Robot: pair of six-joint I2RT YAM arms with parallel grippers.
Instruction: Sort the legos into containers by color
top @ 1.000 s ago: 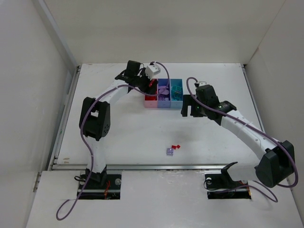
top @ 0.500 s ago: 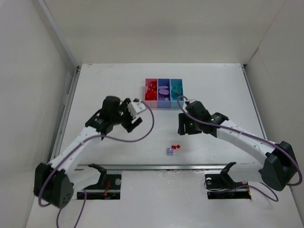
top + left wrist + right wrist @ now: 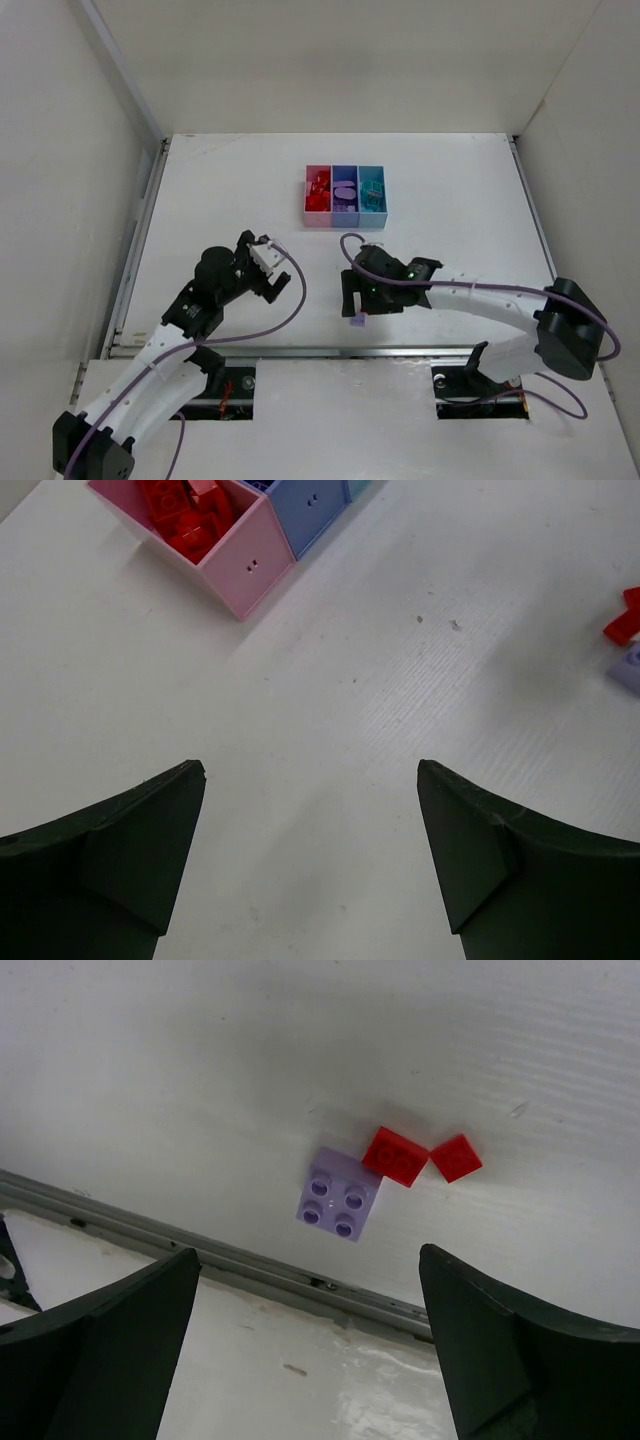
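The containers stand in a row at the back: pink [image 3: 318,200], purple-blue [image 3: 344,197] and light blue [image 3: 372,192], each with pieces of its own colour. The left wrist view shows the pink bin [image 3: 240,565] with red legos [image 3: 185,515]. A lilac brick [image 3: 339,1195] and two small red bricks [image 3: 396,1155] [image 3: 456,1157] lie together near the table's front edge. My right gripper [image 3: 308,1255] is open and empty, hovering just above them; in the top view [image 3: 353,303] it hides the red bricks. My left gripper [image 3: 272,283] is open and empty over bare table at the left.
A grey rail [image 3: 250,1260] marks the table's front edge just in front of the loose bricks. The lilac brick [image 3: 628,665] and a red brick [image 3: 625,620] show at the right edge of the left wrist view. White walls enclose the table.
My left arm has pulled back from the bins to the near left, open. My right gripper has moved from beside the bins down to the loose bricks near the front edge.
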